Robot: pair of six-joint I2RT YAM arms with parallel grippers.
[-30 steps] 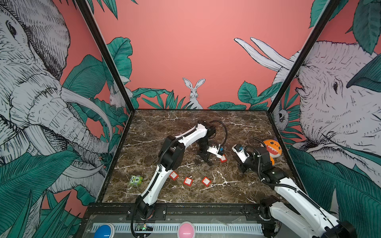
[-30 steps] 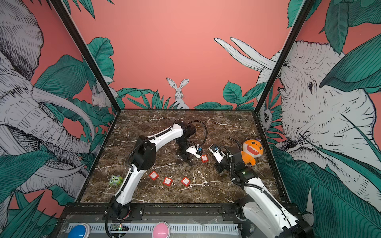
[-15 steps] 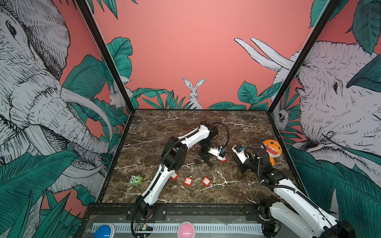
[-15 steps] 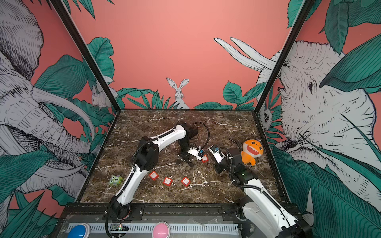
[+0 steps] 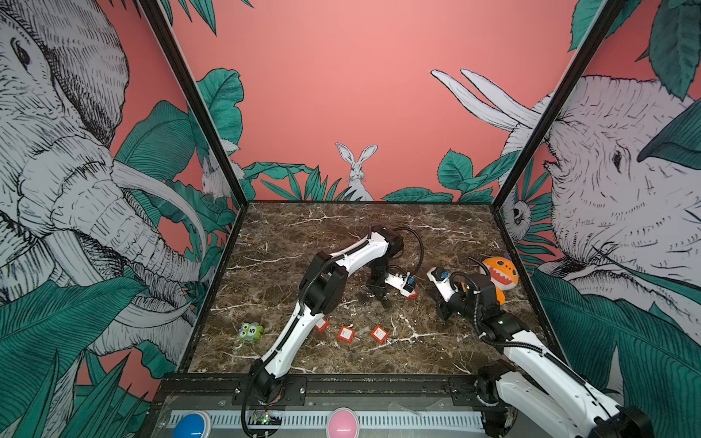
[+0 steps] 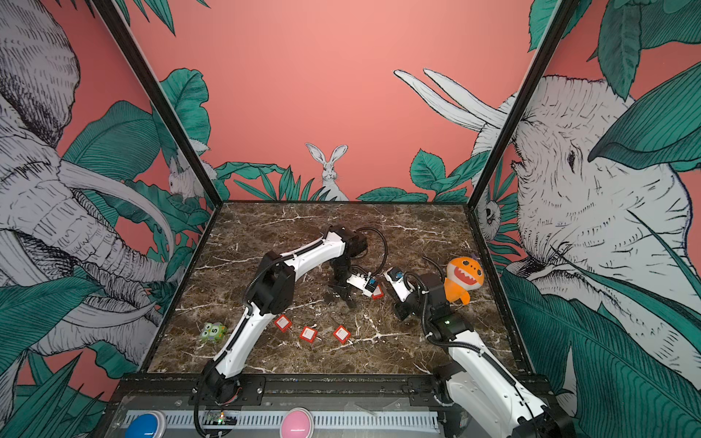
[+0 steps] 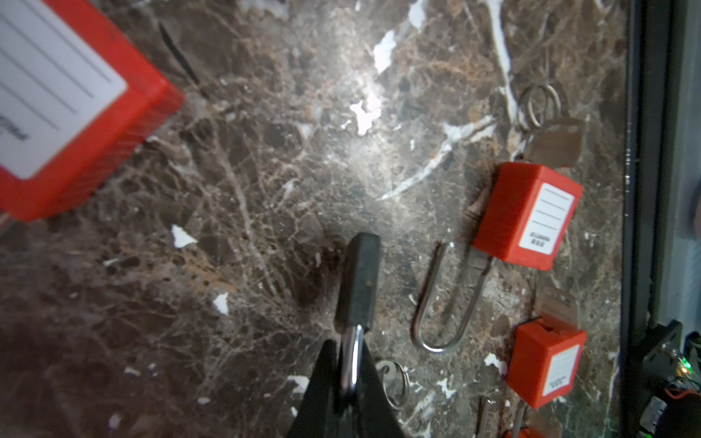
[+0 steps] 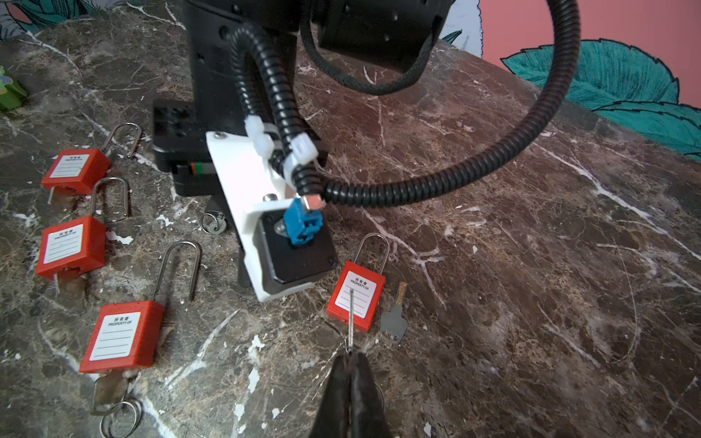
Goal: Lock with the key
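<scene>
Key [image 7: 358, 280] was pinched in left pincer [image 7: 349, 354] | right pincer [image 8: 351, 356] was shut on thin metal sliver [image 8: 351, 318] | drop feared from slight hold

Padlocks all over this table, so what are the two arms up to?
They are meant to lock a padlock with a key. The left gripper pinches a silver piece with a dark grey end, possibly a key. The right gripper is shut on a thin metal rod pointing at a closed padlock, with a loose key beside it. Three more padlocks lie open on the marble table.
</scene>
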